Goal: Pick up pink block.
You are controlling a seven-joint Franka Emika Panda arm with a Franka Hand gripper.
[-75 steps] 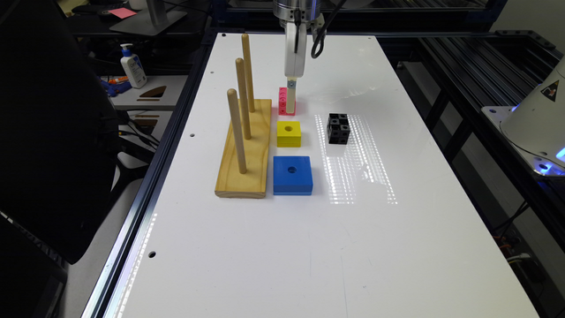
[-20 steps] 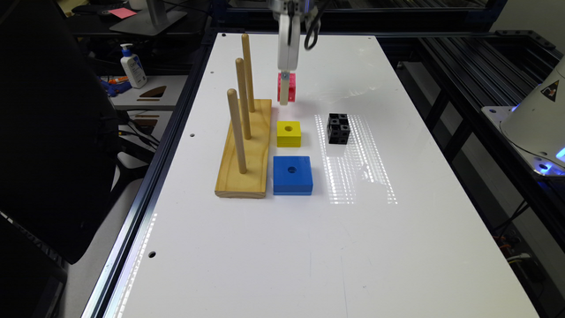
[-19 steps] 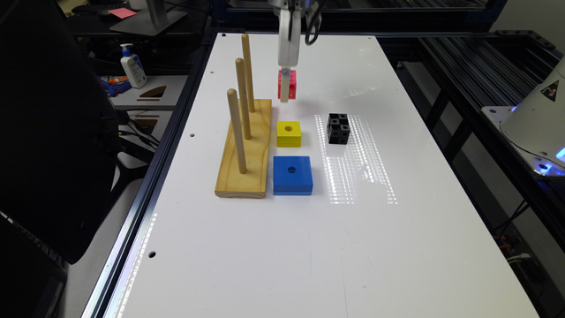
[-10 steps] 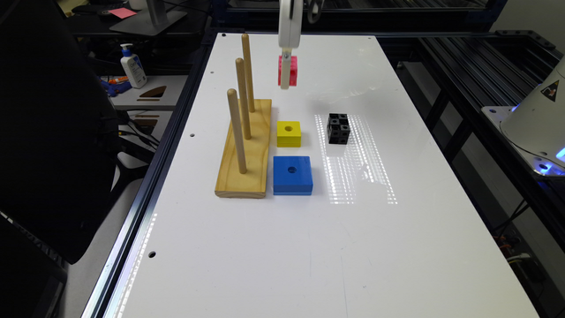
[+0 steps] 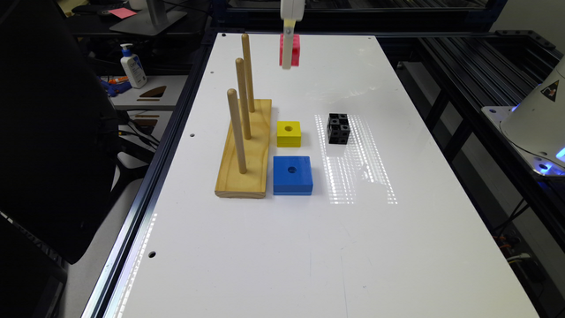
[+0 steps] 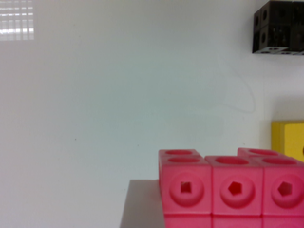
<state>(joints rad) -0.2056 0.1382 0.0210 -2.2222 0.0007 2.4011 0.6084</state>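
Gripper (image 5: 287, 62), a white part hanging from the top edge of the exterior view, carries the small bright pink plastic block of joined holed cubes (image 5: 295, 49) well above the white worktop (image 5: 282, 247). We see the block clear of the surface, beyond the far end of the pale wooden base with three upright pegs (image 5: 244, 150). In the wrist view the same pink block (image 6: 232, 190) sits close under the camera with a grey gripper finger beside it; the jaws appear to be clamped on it, though we cannot make out the other finger there.

On the worktop, a yellow square block with one centre hole (image 5: 289, 134) lies just beside the wooden base, and a larger blue square block with a centre hole (image 5: 292, 175) lies near it, towards the camera. A black block of holed cubes (image 5: 338, 128) stands apart, on the exterior view's right of the yellow one. We also see the yellow block (image 6: 288, 138) and the black block (image 6: 278, 26) in the wrist view.
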